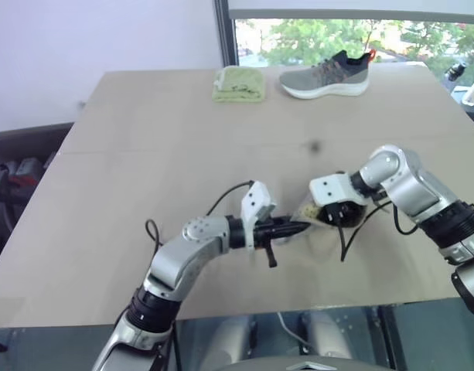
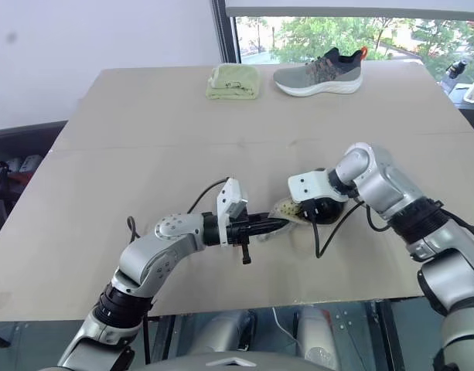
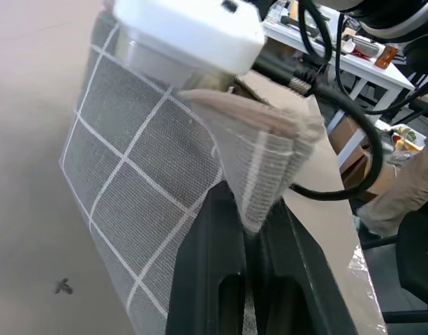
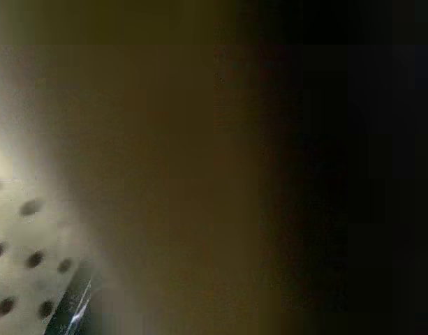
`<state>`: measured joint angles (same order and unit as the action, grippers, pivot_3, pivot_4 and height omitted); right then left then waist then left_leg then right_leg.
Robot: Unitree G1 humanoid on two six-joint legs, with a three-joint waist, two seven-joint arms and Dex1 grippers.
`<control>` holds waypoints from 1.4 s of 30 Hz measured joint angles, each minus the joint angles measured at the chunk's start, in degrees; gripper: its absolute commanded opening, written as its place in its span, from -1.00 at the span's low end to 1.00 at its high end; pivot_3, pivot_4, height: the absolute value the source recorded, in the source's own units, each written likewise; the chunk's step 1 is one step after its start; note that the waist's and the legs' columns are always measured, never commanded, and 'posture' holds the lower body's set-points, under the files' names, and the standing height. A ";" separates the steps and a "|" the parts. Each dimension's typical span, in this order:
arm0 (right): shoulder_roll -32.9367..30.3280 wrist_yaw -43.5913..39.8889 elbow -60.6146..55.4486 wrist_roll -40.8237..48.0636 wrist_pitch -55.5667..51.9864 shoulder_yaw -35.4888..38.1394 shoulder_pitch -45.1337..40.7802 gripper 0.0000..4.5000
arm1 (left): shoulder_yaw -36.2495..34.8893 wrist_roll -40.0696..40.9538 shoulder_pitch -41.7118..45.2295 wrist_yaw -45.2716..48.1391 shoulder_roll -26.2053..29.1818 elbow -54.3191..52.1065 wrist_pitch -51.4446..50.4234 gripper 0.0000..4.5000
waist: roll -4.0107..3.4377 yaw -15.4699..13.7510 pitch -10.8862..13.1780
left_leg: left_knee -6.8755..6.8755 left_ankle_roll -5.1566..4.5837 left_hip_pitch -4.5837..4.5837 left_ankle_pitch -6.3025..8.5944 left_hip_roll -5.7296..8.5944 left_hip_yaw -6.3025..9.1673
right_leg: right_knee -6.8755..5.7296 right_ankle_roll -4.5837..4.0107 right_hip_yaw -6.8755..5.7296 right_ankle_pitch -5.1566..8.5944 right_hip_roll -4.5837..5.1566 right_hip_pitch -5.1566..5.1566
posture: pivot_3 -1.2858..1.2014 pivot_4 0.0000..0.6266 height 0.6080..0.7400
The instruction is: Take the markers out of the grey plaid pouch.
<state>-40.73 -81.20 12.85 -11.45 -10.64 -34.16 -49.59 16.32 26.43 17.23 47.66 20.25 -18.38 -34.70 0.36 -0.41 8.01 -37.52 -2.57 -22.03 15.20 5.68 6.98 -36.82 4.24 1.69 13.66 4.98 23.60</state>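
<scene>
My left gripper (image 3: pixel 245 293) has its 2 fingers pinched on a corner of the grey plaid pouch (image 3: pixel 151 181), near the table's (image 1: pixel 144 139) front edge. My right gripper (image 1: pixel 339 219) is buried in the pouch mouth; its spread I cannot tell.

We see two arms of rounded silver-grey shells with black joint bands. Each wrist carries a white box-shaped camera housing. Black cables loop loosely beside both forearms. The left hand (image 1: pixel 298 228) has slim black fingers.
</scene>
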 measured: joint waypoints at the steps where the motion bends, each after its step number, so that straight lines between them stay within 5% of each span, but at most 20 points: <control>1: 0.34 -0.10 0.93 -0.08 0.85 -0.05 -0.24 0.37 | 0.00 -0.13 0.00 -0.02 0.06 0.03 0.07 -0.92 | 0.02 0.10 -0.01 | 0.00 0.00 0.10 0.00 -0.01 0.00 | 0.00 0.00 0.00 0.00 0.00 -0.12 | 0.03 -0.52 1.00; 4: 1.61 -0.37 3.95 -0.27 3.57 0.21 -0.54 0.04 | -0.02 -0.48 -0.02 -0.07 0.28 0.17 0.25 -0.92 | 0.10 0.46 -0.07 | 0.00 0.01 0.31 0.00 -0.02 0.02 | -0.01 -0.01 -0.02 -0.01 -0.04 -0.32 | 0.03 -0.52 1.00; 8: 2.16 -0.52 5.16 -0.30 5.64 0.47 -0.43 -0.69 | 0.01 -0.82 -0.34 -0.10 0.58 0.17 0.80 -0.92 | 0.16 1.15 -0.11 | -0.01 0.02 0.49 -0.01 -0.03 0.05 | -0.02 -0.07 -0.03 -0.04 -0.06 -0.51 | 0.03 -0.52 1.00; 10: 2.23 -0.35 5.10 -0.43 6.01 0.70 -0.36 -0.84 | 0.08 -1.77 -0.41 -0.29 0.76 0.17 1.45 -0.92 | 0.16 1.09 -0.11 | -0.01 0.03 0.49 -0.01 -0.02 0.11 | -0.03 -0.07 -0.09 -0.04 -0.06 -0.51 | 0.03 -0.52 1.00; 27: 0.30 2.35 -9.62 8.15 -12.47 11.39 4.33 -0.84 | -0.07 -12.56 2.78 -1.62 5.00 7.32 16.59 -0.92 | 0.11 0.70 -0.06 | 0.03 0.05 -0.16 -0.02 0.00 0.14 | 0.00 -0.08 -0.10 -0.05 0.04 0.08 | 0.03 -0.52 1.00; 42: -1.26 5.46 -14.16 16.18 -21.86 12.86 4.82 -0.84 | -0.01 -15.49 2.74 1.15 10.10 5.50 21.09 -0.92 | 0.09 0.97 -0.01 | 0.05 0.04 -0.34 -0.02 -0.01 0.14 | 0.03 -0.07 -0.10 -0.05 0.05 0.24 | 0.03 -0.52 1.00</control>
<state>-41.99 -75.75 -1.31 4.73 -32.51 -21.30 -44.77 16.31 10.94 19.98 48.81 30.35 -12.88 -13.61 0.44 0.56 8.00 -37.47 -2.53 -22.37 15.18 5.67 7.12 -36.80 4.16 1.59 13.61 5.03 23.85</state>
